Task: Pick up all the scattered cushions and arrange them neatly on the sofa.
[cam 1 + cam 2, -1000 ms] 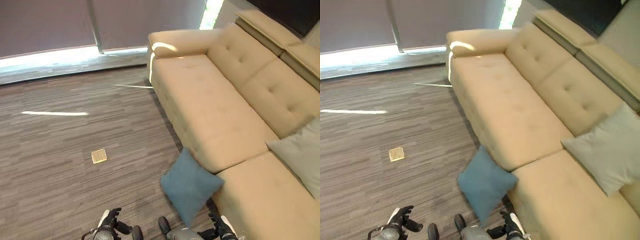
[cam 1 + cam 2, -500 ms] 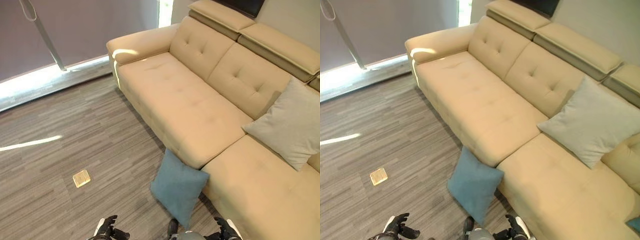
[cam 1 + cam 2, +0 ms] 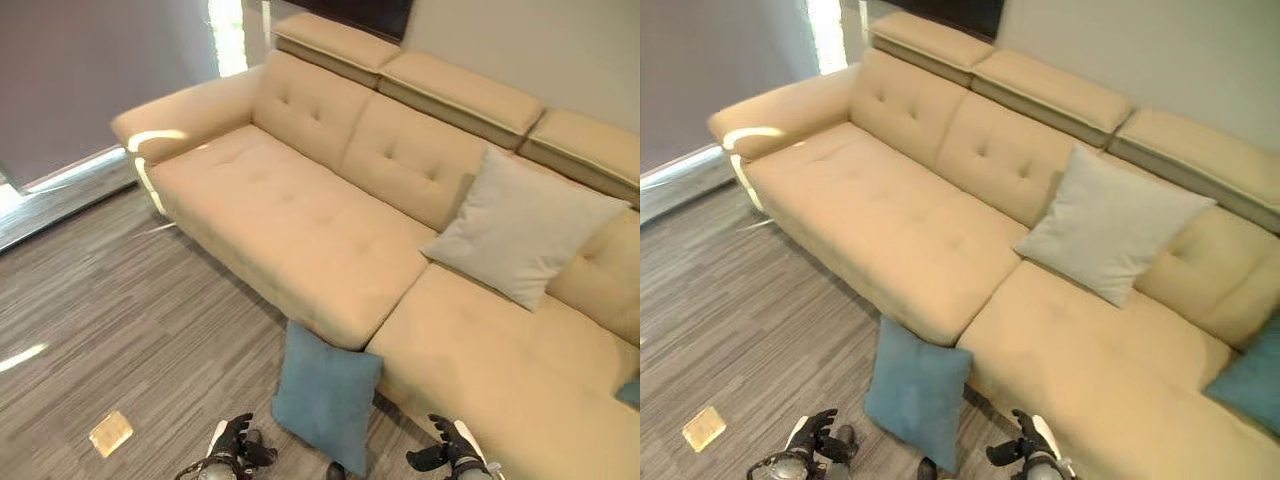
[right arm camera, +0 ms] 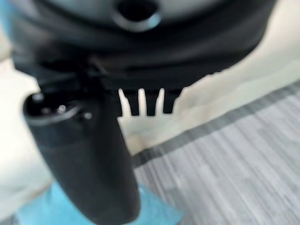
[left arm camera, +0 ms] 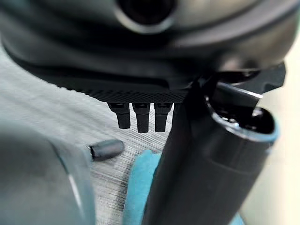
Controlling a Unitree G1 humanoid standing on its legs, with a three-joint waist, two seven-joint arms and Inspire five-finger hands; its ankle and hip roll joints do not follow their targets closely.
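**Blue cushion on the floor between two empty hands**

The blue cushion [image 3: 326,393] leans against the sofa [image 3: 300,215] front, between the left hand [image 3: 232,449] and right hand [image 3: 448,452]. Both hands hang relaxed, fingers loose, holding nothing. A grey cushion [image 3: 520,225] rests against the sofa's backrest, far beyond the right hand.

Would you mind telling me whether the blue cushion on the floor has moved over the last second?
No. The blue cushion still leans against the sofa front, below the seam between its two seats; the camera has swung instead.
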